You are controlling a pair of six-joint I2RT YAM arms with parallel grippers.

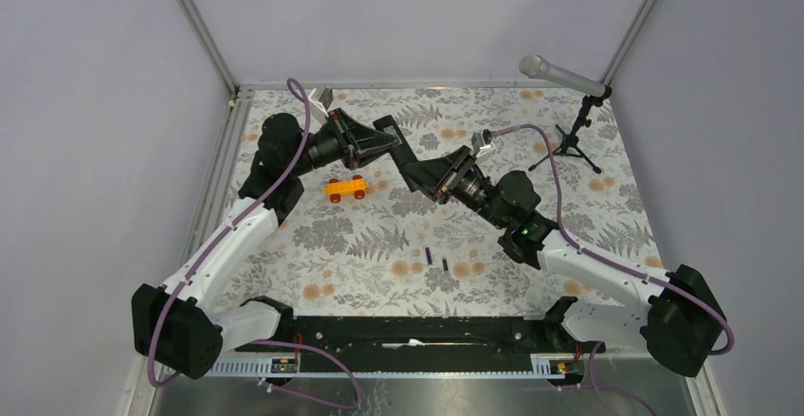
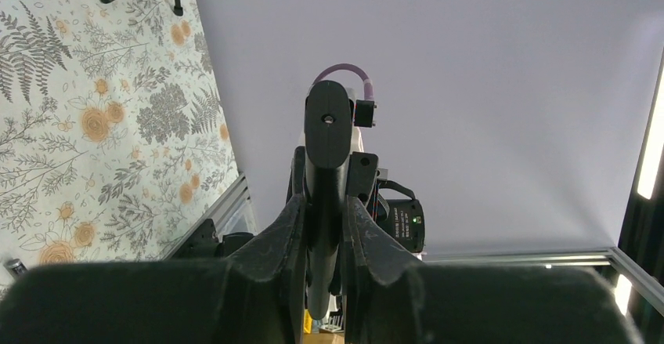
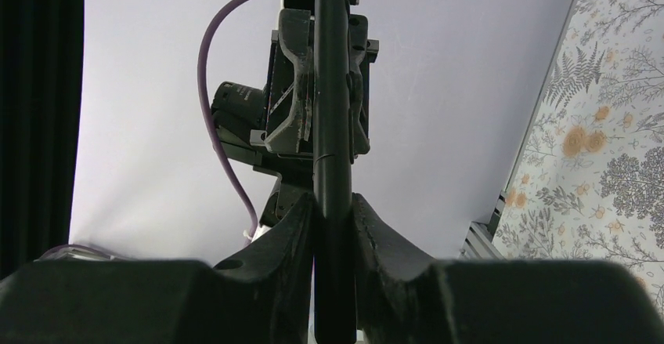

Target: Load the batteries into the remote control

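Observation:
The remote control [image 1: 406, 158], a slim black bar, hangs above the patterned table between both arms. My left gripper [image 1: 383, 140] is shut on its far end and my right gripper [image 1: 433, 178] is shut on its near end. In the left wrist view the remote control [image 2: 324, 156] runs up between the fingers of the left gripper [image 2: 322, 226]. Seen edge-on in the right wrist view, the remote control [image 3: 330, 124] is pinched by the right gripper [image 3: 332, 219]. Two batteries lie on the table: one purplish-blue [image 1: 429, 255], one darker [image 1: 445, 263].
An orange toy car [image 1: 346, 189] sits on the table under the left arm. A microphone [image 1: 561, 75] on a small black tripod [image 1: 572, 141] stands at the back right. Metal frame rails [image 1: 220, 165] border the table.

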